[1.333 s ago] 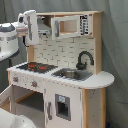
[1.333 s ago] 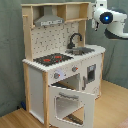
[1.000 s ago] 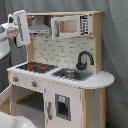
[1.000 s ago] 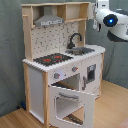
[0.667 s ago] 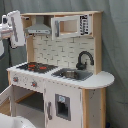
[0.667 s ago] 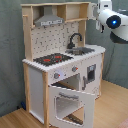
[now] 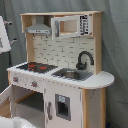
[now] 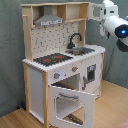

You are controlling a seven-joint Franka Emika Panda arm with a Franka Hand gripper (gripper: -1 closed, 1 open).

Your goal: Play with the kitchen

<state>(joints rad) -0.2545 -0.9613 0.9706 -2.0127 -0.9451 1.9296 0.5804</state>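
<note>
Your arm sits raised at the second exterior view's upper right, white links angled down rightward, a blue light on its joint. In the first exterior view, only a white segment shows at the left edge. Jaws not discernible.

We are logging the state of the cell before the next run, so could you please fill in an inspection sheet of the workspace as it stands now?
Surface: wooden floor under the kitchen, bare where visible.
Job's things: the kitchen stands upright; oven door hangs open, tilted outward in the second exterior view; hob and sink hold nothing visible; faucet upright behind the sink.
Clutter: nothing seen.
Grippers: the arm sits at the second exterior view's upper right, beside the top shelf; its gripper is in view.
Cables: nothing seen.
Surroundings: grey curtain behind the kitchen in both exterior views.
</note>
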